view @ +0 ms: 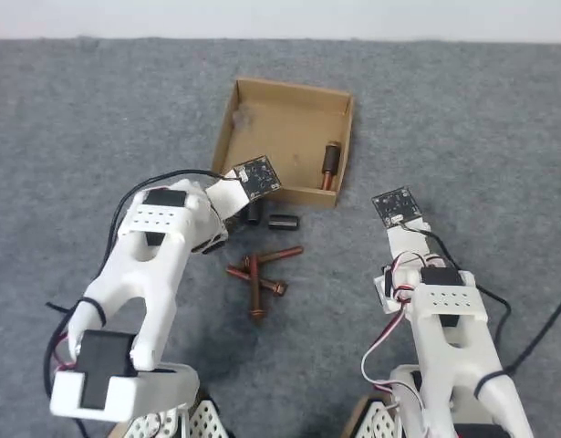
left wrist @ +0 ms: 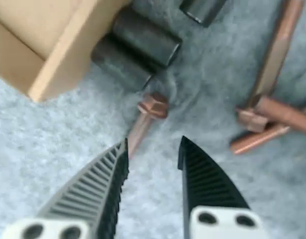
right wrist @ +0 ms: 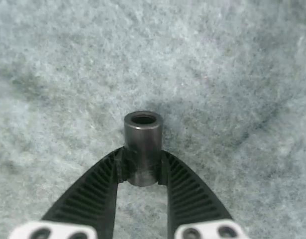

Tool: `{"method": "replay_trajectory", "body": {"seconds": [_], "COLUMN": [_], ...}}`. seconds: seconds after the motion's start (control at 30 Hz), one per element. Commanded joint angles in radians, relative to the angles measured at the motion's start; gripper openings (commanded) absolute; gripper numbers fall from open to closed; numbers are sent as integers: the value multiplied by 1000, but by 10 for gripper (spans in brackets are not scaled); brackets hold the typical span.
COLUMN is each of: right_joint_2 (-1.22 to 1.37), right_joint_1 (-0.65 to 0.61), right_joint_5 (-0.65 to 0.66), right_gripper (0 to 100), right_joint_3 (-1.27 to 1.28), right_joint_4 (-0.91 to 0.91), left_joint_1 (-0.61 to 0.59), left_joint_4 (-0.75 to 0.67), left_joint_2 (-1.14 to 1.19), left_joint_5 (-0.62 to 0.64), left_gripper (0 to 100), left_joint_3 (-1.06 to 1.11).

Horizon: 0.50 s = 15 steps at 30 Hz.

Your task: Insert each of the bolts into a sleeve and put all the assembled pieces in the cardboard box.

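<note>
My left gripper [left wrist: 153, 149] is open just above the carpet, close to the front corner of the cardboard box [left wrist: 53, 45]. A copper bolt [left wrist: 152, 106] lies before it, and the end of its shaft reaches one fingertip [left wrist: 120, 157]. Two black sleeves [left wrist: 138, 47] lie side by side against the box. More bolts [left wrist: 272, 114] are piled beyond. My right gripper [right wrist: 143, 160] is shut on an upright black sleeve [right wrist: 143, 139] with its bore facing up. In the high view the box [view: 227, 128] holds one assembled piece [view: 331, 166], and loose bolts [view: 262, 272] lie in front of it.
Another black sleeve [view: 282, 222] lies by the box front wall. Grey carpet covers the table, with free room to the right of the box and around the right arm [view: 449, 319]. The left arm [view: 152, 274] stretches over the left side.
</note>
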Motion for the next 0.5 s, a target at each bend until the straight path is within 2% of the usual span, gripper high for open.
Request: {"method": "replay_trajectory", "body": {"seconds": [0.0,0.17,0.47], "right_joint_2": [-39,-41,-42], "right_joint_1": [5,5,5], "right_joint_5": [15,15,15], "right_gripper": [7,7,7], "right_joint_3": [-5,-5,-5], "right_joint_4": [-18,-18,-18], "left_joint_1": [-8,25,-5], "left_joint_4": [5,9,-17], "left_joint_2": [-6,20,281], "left_joint_5": [-28,-28,-28], "left_gripper": [159,159,159], "left_joint_3": [-81,-84,-239]}}
